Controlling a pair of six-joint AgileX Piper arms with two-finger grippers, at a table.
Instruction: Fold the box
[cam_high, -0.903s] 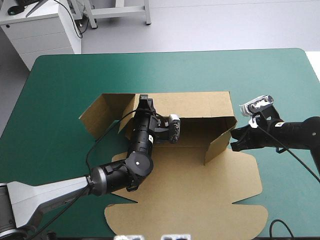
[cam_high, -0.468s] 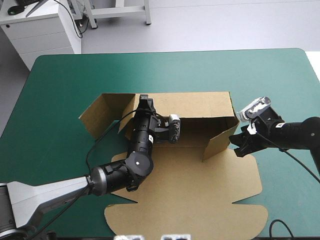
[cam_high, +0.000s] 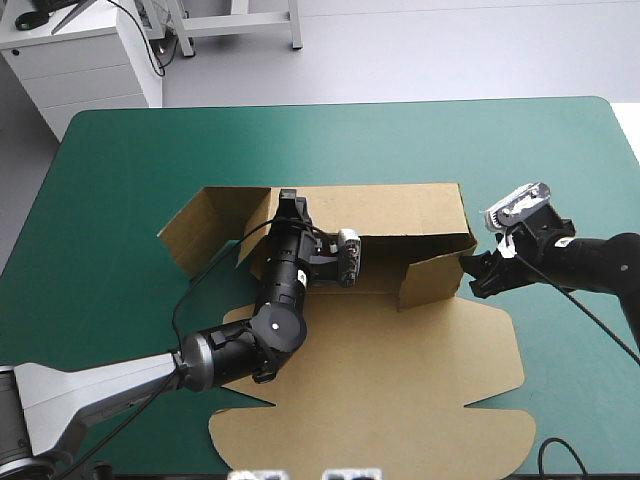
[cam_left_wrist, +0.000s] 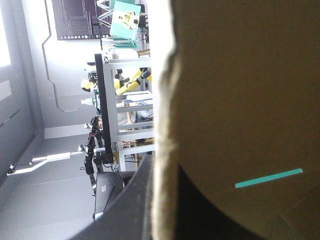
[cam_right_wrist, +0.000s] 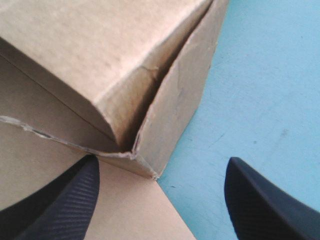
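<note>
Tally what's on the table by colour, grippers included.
Brown: 1, the box
Black: 2, the left gripper and the right gripper
Teal-green: 1, the cover
Total: 4

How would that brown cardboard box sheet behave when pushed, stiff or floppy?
Probably stiff: the brown cardboard box has walls standing upright. It likely hinges easily at creases, as its side flap angles inward. Likely tears if forced: the corner looks frayed.
</note>
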